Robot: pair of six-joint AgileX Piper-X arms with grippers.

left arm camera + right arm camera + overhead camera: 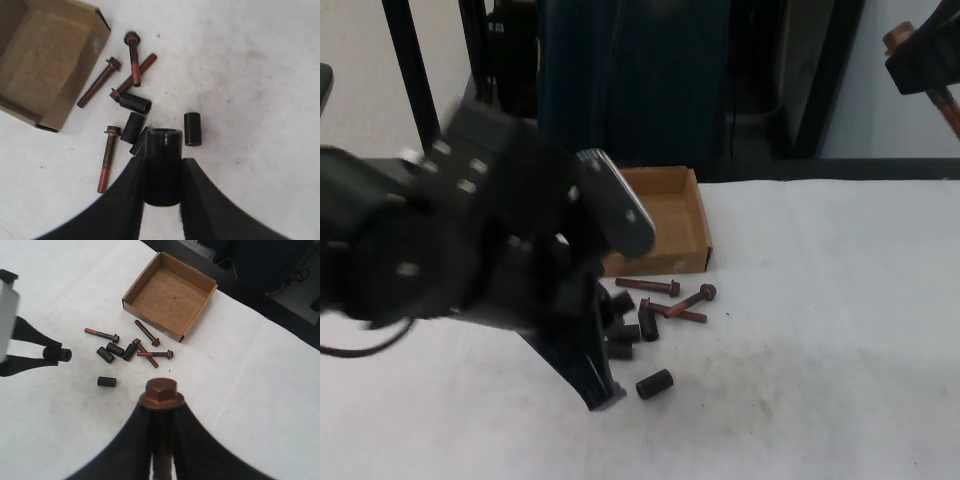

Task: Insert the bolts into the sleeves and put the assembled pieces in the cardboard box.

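Observation:
My left gripper is shut on a black sleeve, held above the white bench with its open end facing away. My right gripper is shut on a copper bolt, head outward, high over the bench's right side. The cardboard box sits open with nothing in it at the back. Beside it lie several loose bolts and four black sleeves. In the high view the left arm covers part of the pile.
The bench is covered in white cloth, with open room to the right and front of the pile. Dark frame posts and equipment stand behind the bench's far edge.

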